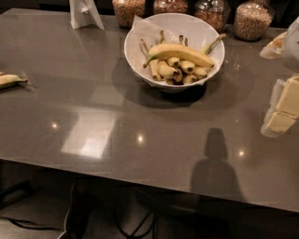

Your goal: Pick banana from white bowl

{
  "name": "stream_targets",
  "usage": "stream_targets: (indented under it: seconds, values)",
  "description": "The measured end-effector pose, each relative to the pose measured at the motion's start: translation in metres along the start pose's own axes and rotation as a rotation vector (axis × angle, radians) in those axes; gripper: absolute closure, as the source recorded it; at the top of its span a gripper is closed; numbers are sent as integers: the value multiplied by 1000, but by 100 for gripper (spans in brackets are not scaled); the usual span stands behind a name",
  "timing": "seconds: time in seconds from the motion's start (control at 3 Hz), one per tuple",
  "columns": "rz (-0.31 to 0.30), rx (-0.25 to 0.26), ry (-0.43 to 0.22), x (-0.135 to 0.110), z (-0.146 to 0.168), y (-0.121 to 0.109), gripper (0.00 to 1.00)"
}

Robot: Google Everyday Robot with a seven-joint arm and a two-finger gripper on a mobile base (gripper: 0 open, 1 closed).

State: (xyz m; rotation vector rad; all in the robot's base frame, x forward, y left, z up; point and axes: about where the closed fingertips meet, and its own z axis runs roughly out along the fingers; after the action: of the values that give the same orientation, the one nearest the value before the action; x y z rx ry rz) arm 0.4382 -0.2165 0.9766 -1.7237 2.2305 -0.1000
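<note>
On the bench (140, 140) the bowl (135, 63) stands toward the back, a little right of the middle, and in it the banana (182, 52) lies crosswise on top of a heap of shorter bananas (180, 71), with crumpled paper (142, 29) at the rim's back left. Behind the bowl a row of glass jars (252, 21) lines the back edge, and a folded stand (86, 14) is at the back left. A lone small banana (9, 80) lies at the left edge, and the gripper (282, 109) is at the right edge, well apart from the bowl.
</note>
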Motion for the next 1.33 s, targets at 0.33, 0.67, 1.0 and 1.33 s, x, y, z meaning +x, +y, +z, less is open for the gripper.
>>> stream_targets:
  seconds: [0.33,0.67,1.0,1.33]
  values:
    - [0,0,0,0,0,0,0]
    - [-3,23,-26,-3,-1,-3,0]
    - [-32,77,-137,-18,1,-19,0]
    - [-67,152,-259,-41,3,-45,0]
